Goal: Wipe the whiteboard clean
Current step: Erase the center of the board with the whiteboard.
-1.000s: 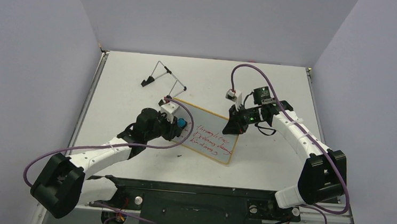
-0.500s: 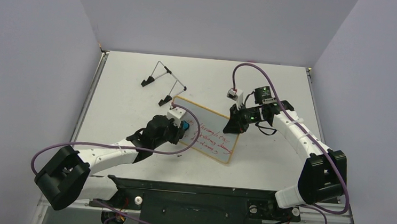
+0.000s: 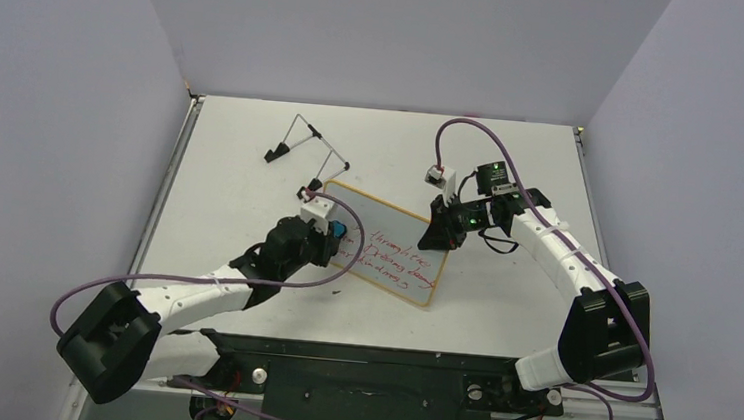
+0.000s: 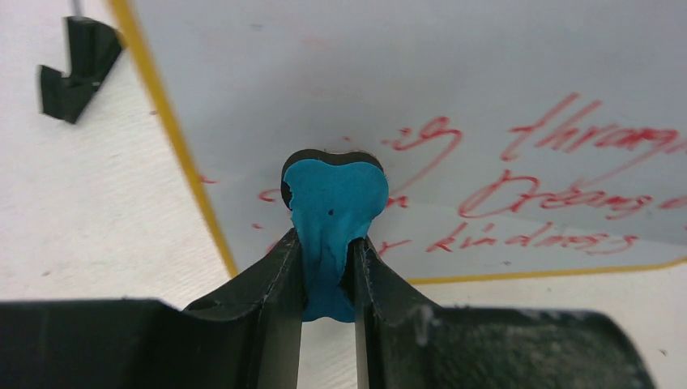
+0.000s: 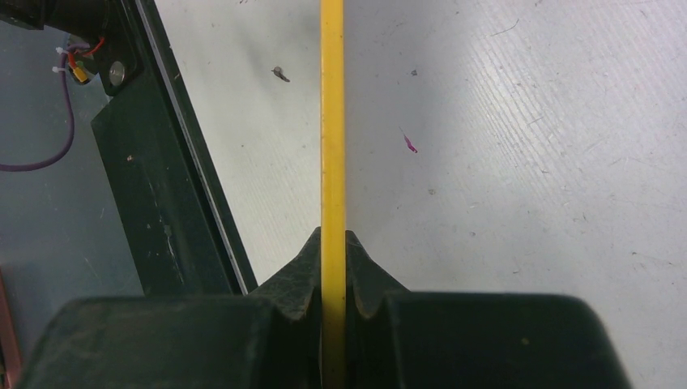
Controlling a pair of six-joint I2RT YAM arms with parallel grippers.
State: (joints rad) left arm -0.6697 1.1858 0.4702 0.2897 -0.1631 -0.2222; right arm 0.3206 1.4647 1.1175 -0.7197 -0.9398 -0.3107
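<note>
You have the white tabletop (image 3: 242, 160) under both arms. Near its middle sits the small white rectangular whiteboard with a yellow-orange rim (image 3: 392, 227), turned at an angle, with three lines of red handwriting across its near half. Behind it and to the left stands a thin wire stand with black feet (image 3: 305, 145), just beside the board's far left corner. Your right tool (image 5: 333, 243) is closed on the board's right rim, which runs edge-on between its fingers. Your left tool (image 4: 328, 251) pinches a small blue eraser block (image 4: 334, 194), whose head is over the board's left part, where the red writing begins.
</note>
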